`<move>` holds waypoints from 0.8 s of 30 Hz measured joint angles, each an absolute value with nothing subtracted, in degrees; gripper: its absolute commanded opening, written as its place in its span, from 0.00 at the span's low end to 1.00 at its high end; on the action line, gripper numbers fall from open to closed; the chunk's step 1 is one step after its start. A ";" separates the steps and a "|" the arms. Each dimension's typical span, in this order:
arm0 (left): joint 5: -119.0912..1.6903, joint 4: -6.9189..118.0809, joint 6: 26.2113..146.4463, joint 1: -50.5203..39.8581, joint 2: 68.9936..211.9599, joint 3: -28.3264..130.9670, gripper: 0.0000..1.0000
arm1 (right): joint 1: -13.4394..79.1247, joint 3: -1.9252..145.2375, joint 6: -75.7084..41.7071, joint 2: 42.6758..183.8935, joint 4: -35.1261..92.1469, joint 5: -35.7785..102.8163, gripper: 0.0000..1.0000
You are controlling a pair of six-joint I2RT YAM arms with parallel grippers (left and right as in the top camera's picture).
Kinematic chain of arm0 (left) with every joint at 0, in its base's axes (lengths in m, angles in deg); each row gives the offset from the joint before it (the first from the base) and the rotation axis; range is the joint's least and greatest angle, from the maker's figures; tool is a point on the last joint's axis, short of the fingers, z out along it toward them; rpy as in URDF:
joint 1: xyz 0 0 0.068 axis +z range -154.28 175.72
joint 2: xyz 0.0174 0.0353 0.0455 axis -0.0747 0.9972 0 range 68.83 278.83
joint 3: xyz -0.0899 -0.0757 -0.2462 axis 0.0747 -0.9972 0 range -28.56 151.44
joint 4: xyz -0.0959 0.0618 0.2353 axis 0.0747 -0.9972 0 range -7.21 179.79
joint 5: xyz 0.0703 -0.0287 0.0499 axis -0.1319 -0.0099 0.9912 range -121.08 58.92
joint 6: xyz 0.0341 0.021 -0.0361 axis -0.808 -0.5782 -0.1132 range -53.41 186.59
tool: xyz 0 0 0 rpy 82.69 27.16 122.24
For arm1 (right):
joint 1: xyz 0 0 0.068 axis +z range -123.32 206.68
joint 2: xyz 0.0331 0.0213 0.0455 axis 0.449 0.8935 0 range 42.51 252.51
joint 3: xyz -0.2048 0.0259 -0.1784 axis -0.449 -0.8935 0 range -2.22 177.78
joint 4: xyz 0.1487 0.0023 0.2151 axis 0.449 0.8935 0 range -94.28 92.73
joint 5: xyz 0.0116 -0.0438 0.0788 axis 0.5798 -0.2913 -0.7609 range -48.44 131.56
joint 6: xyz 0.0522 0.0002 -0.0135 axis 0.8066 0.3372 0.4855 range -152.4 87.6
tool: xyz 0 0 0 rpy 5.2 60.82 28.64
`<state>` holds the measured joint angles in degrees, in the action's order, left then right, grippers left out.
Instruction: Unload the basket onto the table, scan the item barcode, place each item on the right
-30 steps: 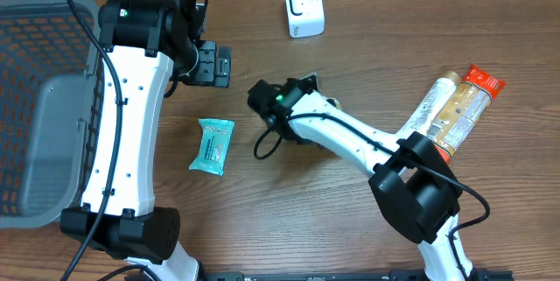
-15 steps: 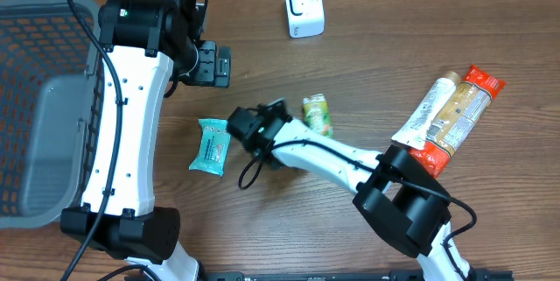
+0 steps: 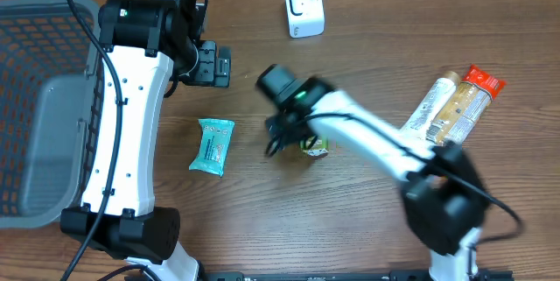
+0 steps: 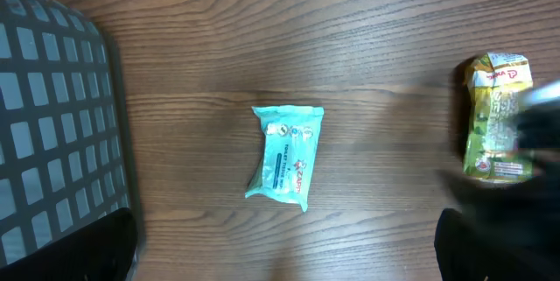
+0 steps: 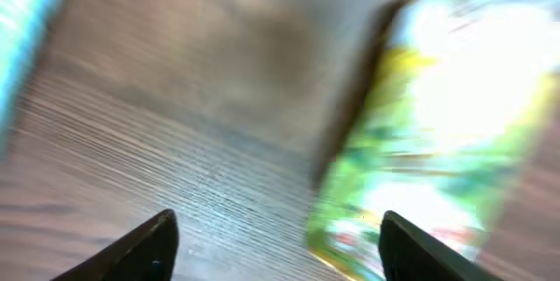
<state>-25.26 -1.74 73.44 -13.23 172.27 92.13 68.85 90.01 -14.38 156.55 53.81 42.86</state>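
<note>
A green and yellow snack packet lies on the table, partly under my right arm; it also shows in the left wrist view and, blurred, in the right wrist view. My right gripper hovers open just over the packet's left edge and holds nothing. A teal wipes packet lies flat to the left. My left gripper hangs open above the table behind the teal packet. The white barcode scanner stands at the back.
A grey mesh basket fills the left side. Tubes and an orange packet lie in a bunch at the right.
My right gripper has opened above the green packet on the table. The arm swung left toward the teal packet, then back right over the green one. The left arm stayed still.
</note>
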 measured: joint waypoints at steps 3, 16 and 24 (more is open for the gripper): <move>-25.26 -1.74 73.44 -13.23 172.27 92.13 1.00 | 63.74 90.03 -14.42 149.91 53.81 41.70 0.78; -25.26 -1.74 73.44 -13.23 172.27 92.13 1.00 | 56.61 79.10 -17.24 150.17 48.37 30.62 0.76; -25.26 -1.74 73.44 -13.23 172.27 92.13 1.00 | 53.86 69.37 -17.37 150.52 38.88 22.23 0.54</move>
